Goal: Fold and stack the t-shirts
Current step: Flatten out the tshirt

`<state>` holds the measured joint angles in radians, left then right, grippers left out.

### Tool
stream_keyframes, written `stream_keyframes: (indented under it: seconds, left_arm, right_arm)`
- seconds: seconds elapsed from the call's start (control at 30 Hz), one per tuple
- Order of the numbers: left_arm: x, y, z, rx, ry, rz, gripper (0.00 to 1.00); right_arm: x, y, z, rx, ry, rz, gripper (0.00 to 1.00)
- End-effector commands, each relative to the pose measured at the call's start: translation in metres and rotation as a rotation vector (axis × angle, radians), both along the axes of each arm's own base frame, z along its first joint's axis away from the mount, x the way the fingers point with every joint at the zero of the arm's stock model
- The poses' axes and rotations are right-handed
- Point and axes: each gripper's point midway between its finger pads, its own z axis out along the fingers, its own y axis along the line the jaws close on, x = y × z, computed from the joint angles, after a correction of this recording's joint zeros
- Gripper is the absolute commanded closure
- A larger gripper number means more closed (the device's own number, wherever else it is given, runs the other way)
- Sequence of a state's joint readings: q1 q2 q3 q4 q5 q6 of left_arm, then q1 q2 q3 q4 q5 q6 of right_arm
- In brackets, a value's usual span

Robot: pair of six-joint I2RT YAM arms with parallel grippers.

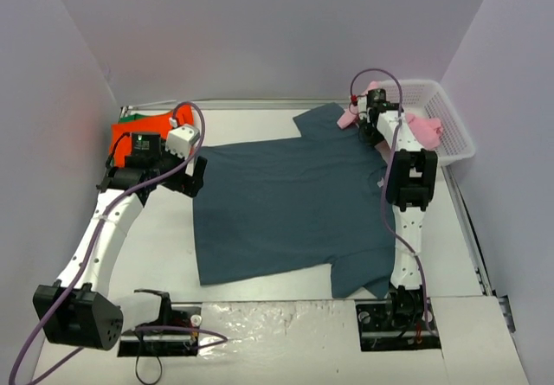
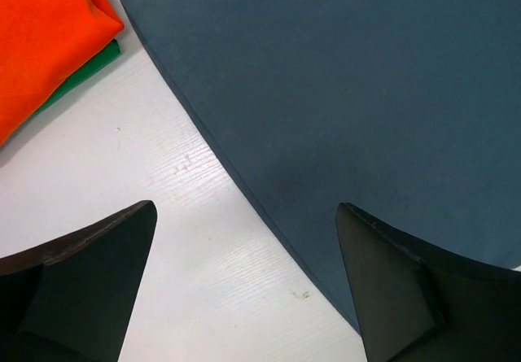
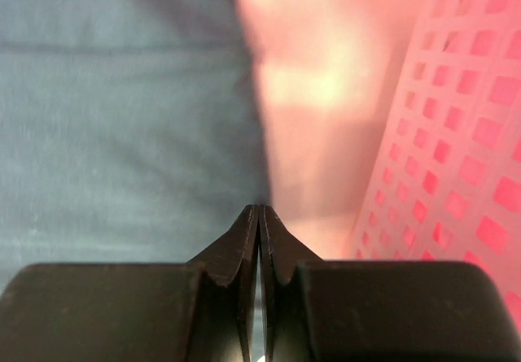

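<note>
Where it lies spread flat across the middle of the white tabletop (image 1: 160, 247), the dark slate-blue t-shirt (image 1: 286, 208) has its collar toward the right arm, its hem toward the left arm, and one sleeve on the far side and one on the near side. Orange-red t-shirt (image 1: 143, 127): folded, off the slate-blue shirt's far-left corner, near it but not touching. Green t-shirt (image 2: 85, 73): folded beneath the orange-red one, only a narrow edge showing. Light pink t-shirt (image 1: 424, 127): bunched, just beside the slate-blue shirt's far sleeve, partly over the wall of the white lattice basket (image 1: 454, 130), which stands off the same shirt's far-right side. Left end effector (image 2: 244, 209): fingers well apart, held above the slate-blue shirt's hem edge, one finger over bare tabletop, the other over the cloth. Right end effector (image 3: 259, 209): fingers pressed together, tips at the line where the slate-blue cloth meets the pink cloth, near the far sleeve; whether any cloth is pinched between them cannot be told. Both arms reach from the slate-blue shirt's near side.
</note>
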<state>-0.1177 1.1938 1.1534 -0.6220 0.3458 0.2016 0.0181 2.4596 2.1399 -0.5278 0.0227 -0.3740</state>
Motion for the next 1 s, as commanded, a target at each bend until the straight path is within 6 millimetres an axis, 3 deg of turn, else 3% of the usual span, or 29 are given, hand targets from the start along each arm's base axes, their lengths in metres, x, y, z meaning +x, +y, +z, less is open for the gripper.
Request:
stream_keyframes:
  seconds: [0.0, 0.23, 0.27, 0.3, 0.33, 0.43, 0.5, 0.7, 0.83, 0.97]
  left_arm:
    - [0.000, 0.003, 0.016, 0.007, -0.066, 0.006, 0.07]
    - [-0.002, 0.006, 0.013, 0.009, -0.069, 0.018, 0.03]
    - [-0.001, 0.007, 0.014, 0.009, -0.070, 0.019, 0.04]
    - [-0.001, 0.007, 0.014, 0.010, -0.071, 0.020, 0.06]
    - [-0.001, 0.009, 0.014, 0.010, -0.072, 0.025, 0.06]
    - [-0.002, 0.008, 0.013, 0.003, -0.071, 0.024, 0.06]
    - [-0.003, 0.009, 0.014, 0.000, -0.076, 0.025, 0.06]
    - [-0.006, 0.012, 0.017, -0.004, -0.089, 0.036, 0.06]
    - [-0.007, 0.013, 0.017, -0.011, -0.091, 0.038, 0.06]
    - [-0.007, 0.012, 0.019, -0.020, -0.091, 0.033, 0.06]
  right_arm:
    - [0.018, -0.018, 0.029, -0.052, -0.072, -0.036, 1.00]
    - [0.035, -0.021, 0.038, -0.071, -0.122, -0.046, 1.00]
    - [0.035, -0.021, 0.037, -0.070, -0.121, -0.045, 0.95]
    - [0.034, -0.020, 0.036, -0.065, -0.116, -0.041, 0.88]
    - [0.034, -0.019, 0.036, -0.063, -0.115, -0.033, 0.66]
    - [0.033, -0.017, 0.036, -0.050, -0.115, -0.030, 0.34]
    - [0.033, -0.017, 0.036, -0.048, -0.115, -0.033, 0.26]
    - [0.030, -0.008, 0.041, 0.004, -0.120, -0.024, 0.26]
    - [0.022, 0.007, 0.058, 0.082, -0.131, 0.001, 0.27]
    - [0.007, 0.017, 0.061, 0.136, -0.104, 0.015, 0.27]
